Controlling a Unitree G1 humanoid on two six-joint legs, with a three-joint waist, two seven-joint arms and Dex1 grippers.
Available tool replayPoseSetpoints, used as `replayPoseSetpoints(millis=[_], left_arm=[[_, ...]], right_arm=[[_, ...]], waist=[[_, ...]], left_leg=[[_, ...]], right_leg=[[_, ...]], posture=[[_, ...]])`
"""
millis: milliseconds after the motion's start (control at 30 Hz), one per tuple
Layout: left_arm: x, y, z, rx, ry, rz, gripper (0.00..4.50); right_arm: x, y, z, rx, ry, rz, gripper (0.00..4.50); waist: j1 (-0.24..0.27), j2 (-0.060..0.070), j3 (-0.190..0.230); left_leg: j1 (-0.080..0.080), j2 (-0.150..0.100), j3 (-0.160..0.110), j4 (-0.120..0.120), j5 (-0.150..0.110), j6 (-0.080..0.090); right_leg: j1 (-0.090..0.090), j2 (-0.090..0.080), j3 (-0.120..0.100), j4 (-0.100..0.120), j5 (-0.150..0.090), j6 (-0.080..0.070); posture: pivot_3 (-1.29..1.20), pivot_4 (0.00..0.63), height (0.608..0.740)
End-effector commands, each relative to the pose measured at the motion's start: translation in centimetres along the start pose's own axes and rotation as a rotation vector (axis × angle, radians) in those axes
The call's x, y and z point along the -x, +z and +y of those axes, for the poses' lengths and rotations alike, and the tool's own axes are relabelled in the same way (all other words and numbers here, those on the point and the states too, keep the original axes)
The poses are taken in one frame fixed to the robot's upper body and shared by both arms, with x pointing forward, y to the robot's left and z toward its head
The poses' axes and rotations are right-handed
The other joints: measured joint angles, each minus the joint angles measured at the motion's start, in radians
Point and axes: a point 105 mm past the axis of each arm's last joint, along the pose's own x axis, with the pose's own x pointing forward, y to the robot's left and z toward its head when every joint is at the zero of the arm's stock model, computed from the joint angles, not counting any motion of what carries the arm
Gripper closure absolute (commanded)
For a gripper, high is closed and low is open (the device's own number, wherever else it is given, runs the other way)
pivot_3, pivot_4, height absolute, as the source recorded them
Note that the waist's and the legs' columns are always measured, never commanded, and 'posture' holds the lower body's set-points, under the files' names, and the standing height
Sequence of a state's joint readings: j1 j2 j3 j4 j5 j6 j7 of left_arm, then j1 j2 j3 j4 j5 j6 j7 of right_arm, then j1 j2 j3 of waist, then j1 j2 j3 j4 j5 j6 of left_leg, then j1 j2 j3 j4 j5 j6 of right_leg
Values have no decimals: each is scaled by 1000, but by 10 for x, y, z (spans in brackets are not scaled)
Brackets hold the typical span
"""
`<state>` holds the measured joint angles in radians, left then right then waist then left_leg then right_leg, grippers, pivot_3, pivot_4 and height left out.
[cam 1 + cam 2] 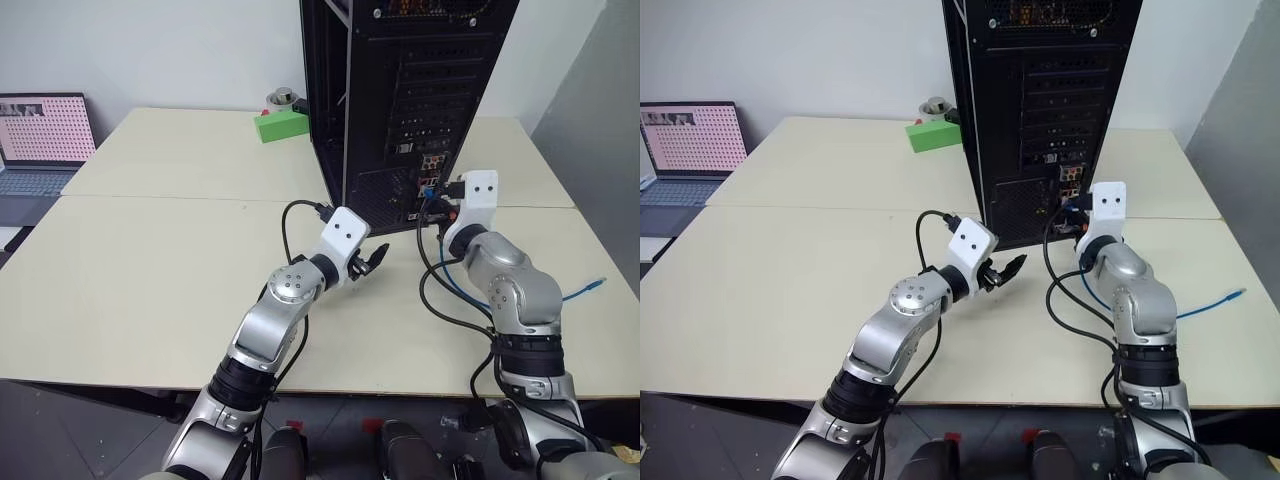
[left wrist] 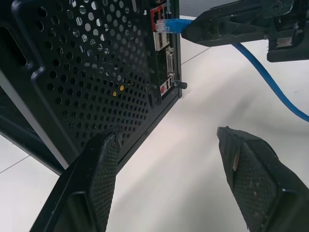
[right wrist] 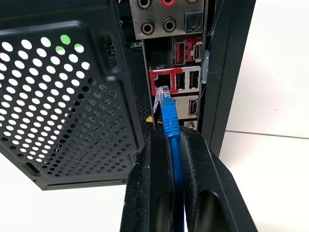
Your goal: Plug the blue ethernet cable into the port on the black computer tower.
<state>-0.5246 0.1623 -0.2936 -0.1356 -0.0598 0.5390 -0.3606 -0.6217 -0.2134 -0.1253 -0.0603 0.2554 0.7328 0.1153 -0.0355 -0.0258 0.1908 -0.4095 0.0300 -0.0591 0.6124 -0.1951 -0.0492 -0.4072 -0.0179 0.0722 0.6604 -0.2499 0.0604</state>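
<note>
Right wrist view looks along the right pincer (image 3: 175,145), whose two black fingers are pressed together on the blue cable (image 3: 170,121) just behind its clear plug. The plug's tip sits right at the port (image 3: 163,83), a dark squarish socket in a red frame on the rear panel of the tower (image 3: 63,96); whether it has entered the socket cannot be told. Round audio jacks sit farther along that panel from the port.

From the head views the tower stands upright on the cream tabletop (image 1: 150,270), rear side toward the robot. The cable trails from the right pincer across the tabletop, and its free end (image 1: 597,285) lies near the right edge.

Left pincer (image 1: 372,258) hovers level just in front of the tower's lower mesh, its fingers spread wide and holding nothing.

A green box (image 1: 281,125) rests behind the tower, and a laptop (image 1: 40,140) is at the far left.
</note>
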Motion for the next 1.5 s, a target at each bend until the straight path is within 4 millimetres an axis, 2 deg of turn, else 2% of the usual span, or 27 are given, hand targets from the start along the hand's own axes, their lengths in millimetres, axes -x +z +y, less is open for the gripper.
replayPoseSetpoints(millis=[33,433,1067,1500], left_arm=[[2,19,3,-29,15,-64,1156],[1,17,1,-30,13,-59,1156],[2,14,1,-27,11,-49,1156],[1,12,0,-28,5,-45,1156]], right_arm=[[-1,22,2,5,3,-76,4500],[0,30,4,6,13,-92,4500],[-3,30,17,13,76,-76,4500],[-4,31,16,11,49,-83,4500]], waist=[[-1,0,0],[-11,0,0],[-21,0,0],[-22,0,0]], left_leg=[[0,0,0,0,0,0],[0,0,0,0,0,0],[0,0,0,0,0,0],[0,0,0,0,0,0]], right_leg=[[0,0,0,0,0,0],[0,0,0,0,0,0],[0,0,0,-1,0,0],[0,0,0,-1,0,0]], posture=[[0,150,740],[0,150,740],[0,150,740],[0,150,740]])
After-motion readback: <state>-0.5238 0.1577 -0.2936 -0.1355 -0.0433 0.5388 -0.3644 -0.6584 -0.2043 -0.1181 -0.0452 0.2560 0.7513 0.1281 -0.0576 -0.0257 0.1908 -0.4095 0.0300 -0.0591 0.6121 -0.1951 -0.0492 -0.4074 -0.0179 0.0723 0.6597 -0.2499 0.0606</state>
